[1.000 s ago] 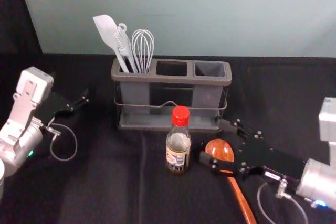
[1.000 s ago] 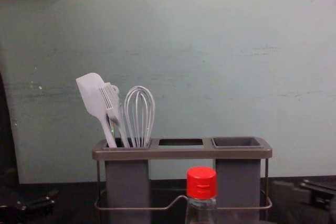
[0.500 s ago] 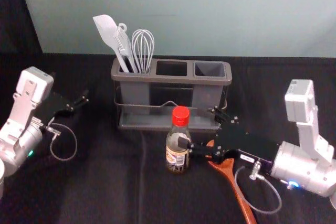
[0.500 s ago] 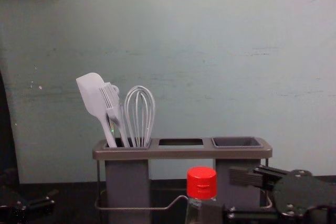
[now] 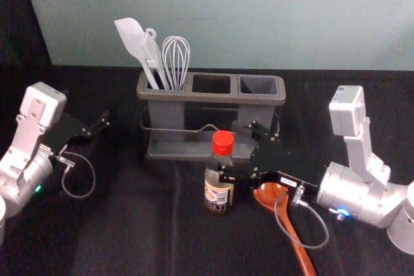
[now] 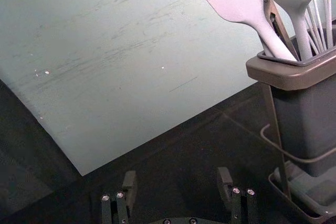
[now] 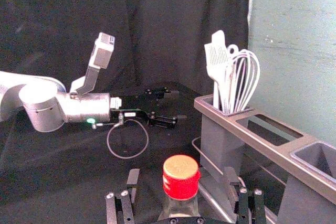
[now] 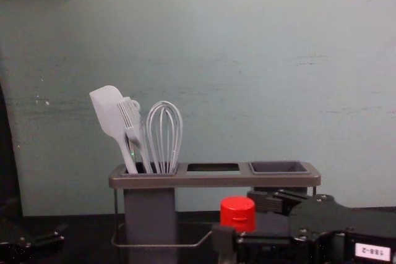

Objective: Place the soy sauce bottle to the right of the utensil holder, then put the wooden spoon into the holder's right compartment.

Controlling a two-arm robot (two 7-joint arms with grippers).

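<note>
Your right hand (image 7: 181,176), fingers parted, is straddling the soy sauce bottle (image 5: 218,192) before the utensil holder (image 5: 213,98), the wooden spoon (image 5: 265,195) lying front-right; closing unevenly, you're risking a topple. Your left hand (image 6: 177,176) is resting open, holder's left.

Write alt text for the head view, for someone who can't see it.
Robot's right gripper, open, at a red-capped sauce bottle in front of a utensil holder. A wooden spoon lies nearby; the left arm is off to the side.
</note>
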